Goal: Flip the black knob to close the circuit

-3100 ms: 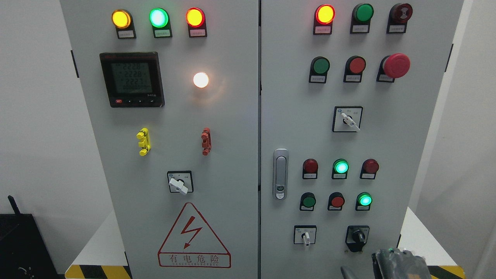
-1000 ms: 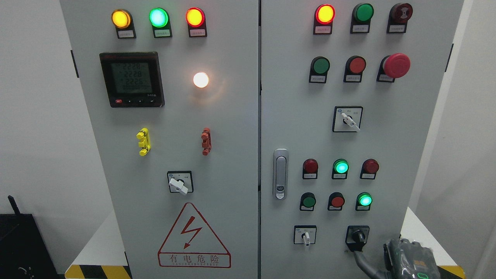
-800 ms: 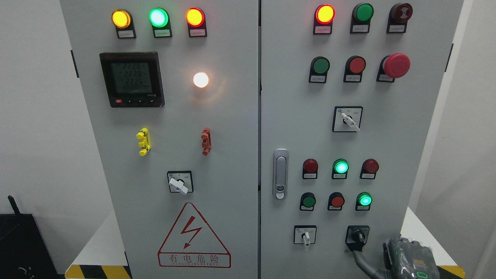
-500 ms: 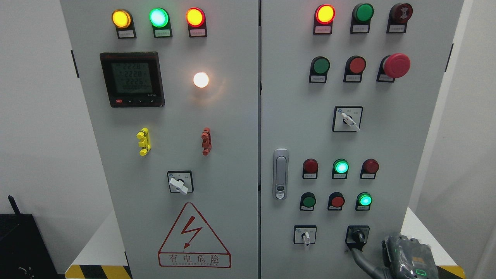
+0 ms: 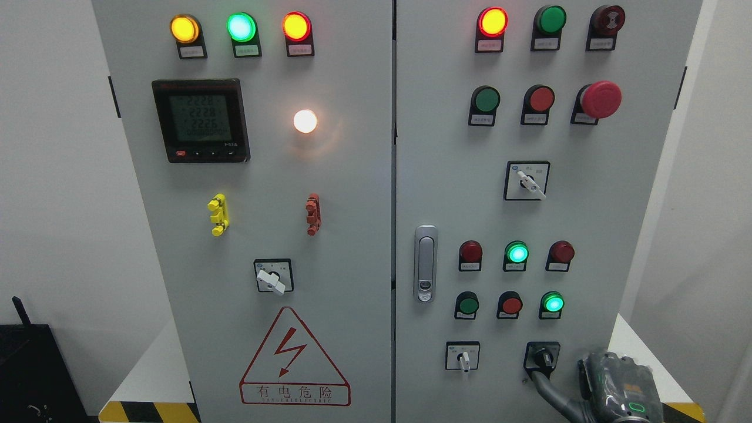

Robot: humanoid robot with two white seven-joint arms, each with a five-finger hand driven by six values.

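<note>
**panelguy:** Closest to you is your right hand point(image 5: 617, 390), low at the bottom edge, just right of and below the black knob point(image 5: 542, 358). One grey finger point(image 5: 549, 390) reaches up and its tip sits at the knob's lower edge, touching or nearly so, I can't tell which. The other fingers are out of sight, so I can't say if the hand is spread or curled. Nothing looks gripped.

**sparky_77:** So what bites you from there?

**panelguy:** My guess is slip. A single fingertip pushing a small lever from underneath can skid off before the switch clicks over, and you'd read that as done when it isn't. Push too hard and the finger jams against the black plate around the knob.

**sparky_77:** Neighbours?

**panelguy:** The white switch point(image 5: 464, 358) sits left of the knob on the same row, well apart, so that's low risk. Just above the knob is the lit green button point(image 5: 553, 304); if you swing upward after a slip, you could bump that. The red mushroom button point(image 5: 600, 98) is far above, no worry.
</note>
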